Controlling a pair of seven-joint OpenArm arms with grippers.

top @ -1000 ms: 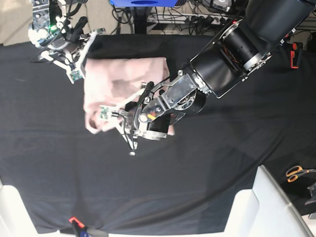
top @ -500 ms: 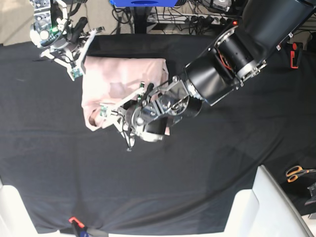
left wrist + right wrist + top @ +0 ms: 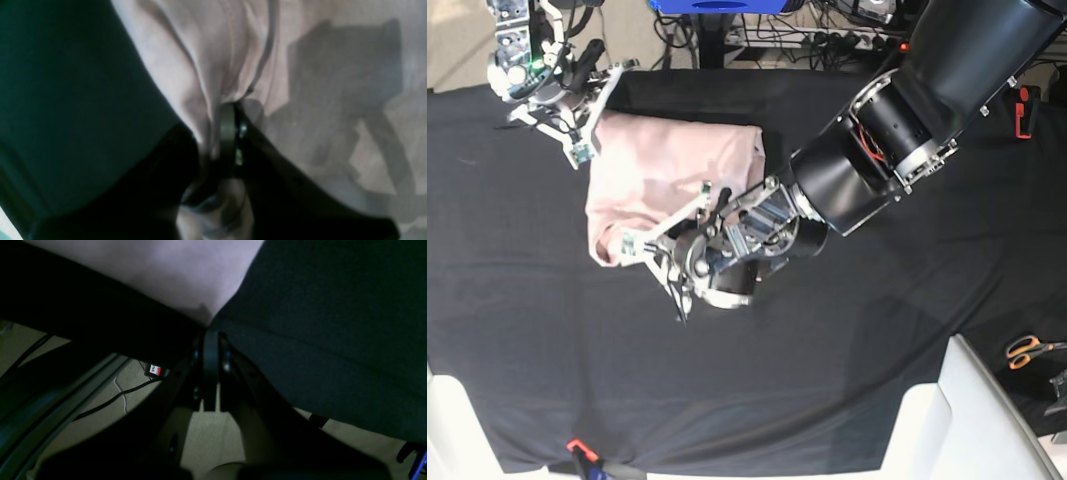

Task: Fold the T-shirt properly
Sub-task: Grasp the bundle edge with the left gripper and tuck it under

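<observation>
Over the last second the left gripper [image 3: 662,255] is carried leftward across the black cloth [image 3: 847,330], dragging a pinched fold, so the T-shirt [image 3: 667,165] near the worktop's far-left corner is narrowed; folding is judged underway. The right gripper [image 3: 207,327], jaws together, is clamped on the shirt's far corner.

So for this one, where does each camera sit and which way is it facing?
Base: overhead, looking straight down on the black cloth; both arms show, left pincer low, right pincer at the top left.
Left wrist: on the left arm, looking along its shut pincer into bunched T-shirt.
Right wrist: on the right arm, facing past its shut pincer at the table edge and the floor.
Shared: all three show the T-shirt and the cloth.
</observation>
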